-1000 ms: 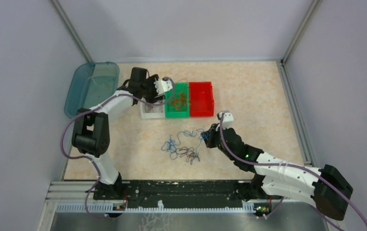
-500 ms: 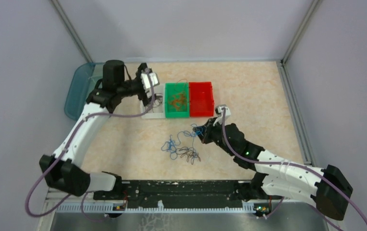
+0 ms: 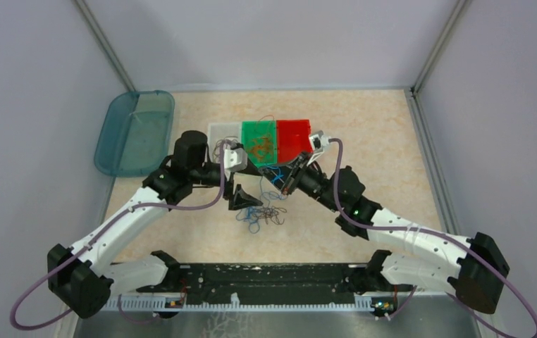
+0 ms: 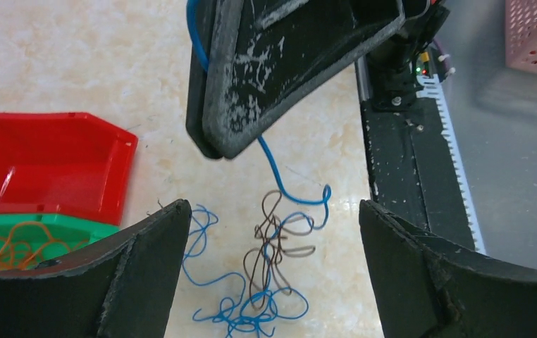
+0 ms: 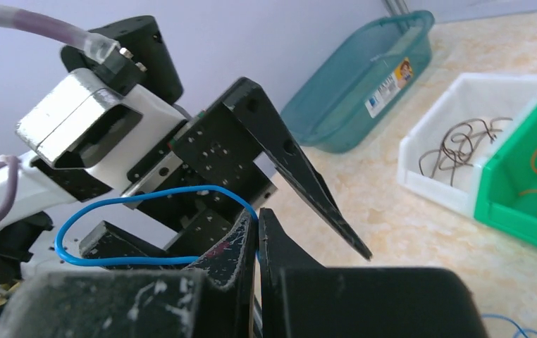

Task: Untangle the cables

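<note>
My right pincer (image 3: 289, 182) is clenched on one blue cable (image 4: 274, 169), pinched at its very tips and held up off the table (image 4: 75, 63). From those tips the cable drops almost straight down, curls once, and runs into the clump (image 4: 255, 306) of blue and brown cables lying below. My left pincer (image 4: 269, 211) is released, jaws wide, just beside the right one and a little lower. Seen from its own wrist, the hanging strand falls between its jaws, near the middle, and crosses their closing line squarely; whether it is already inside them or a bit beyond the tips I cannot tell. The clump lies ahead of and below my left pincer, which is the nearer one to it. I judge the coming move is a left pinch high on the strand, close to the right tips, as the right pincer opens to let go and regrasp
</note>
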You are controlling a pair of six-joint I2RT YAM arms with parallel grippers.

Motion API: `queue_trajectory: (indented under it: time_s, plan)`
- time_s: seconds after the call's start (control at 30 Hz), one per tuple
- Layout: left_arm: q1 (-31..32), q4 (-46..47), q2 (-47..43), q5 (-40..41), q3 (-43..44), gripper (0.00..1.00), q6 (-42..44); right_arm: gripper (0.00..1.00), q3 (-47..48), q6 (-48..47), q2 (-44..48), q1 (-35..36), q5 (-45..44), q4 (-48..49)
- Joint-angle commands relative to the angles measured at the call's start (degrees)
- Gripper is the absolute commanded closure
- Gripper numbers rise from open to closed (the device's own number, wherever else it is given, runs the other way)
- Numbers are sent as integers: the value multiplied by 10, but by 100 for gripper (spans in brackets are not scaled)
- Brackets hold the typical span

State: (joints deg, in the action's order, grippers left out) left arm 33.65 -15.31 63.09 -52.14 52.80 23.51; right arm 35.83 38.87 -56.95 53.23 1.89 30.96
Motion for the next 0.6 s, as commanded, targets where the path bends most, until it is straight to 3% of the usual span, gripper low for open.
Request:
queue_trajectory:
  time_s: [0.0,0.13,0.2,0.3,0.33,0.37,0.43,0.57]
  plan:
    - [11,72,16,-66,15,10,-87,100,39,9,-12,7,33,70]
    - [12,92,27,-100,25,23,-123,100,40,7,-24,7,53,93]
    - [13,90,26,-109,26,37,-123,100,41,3,-26,8,57,93]
    - [13,63,20,-98,23,70,-97,100,39,-8,-24,9,65,91]
    - [13,56,17,-88,22,90,-87,100,37,-12,-22,9,66,90]
    - [12,53,14,-77,22,99,-84,100,35,-16,-19,8,68,88]
    - [13,47,10,-70,27,100,-74,90,30,-23,-13,9,76,76]
    - [13,28,10,-67,61,100,-50,56,-5,-45,13,7,86,50]
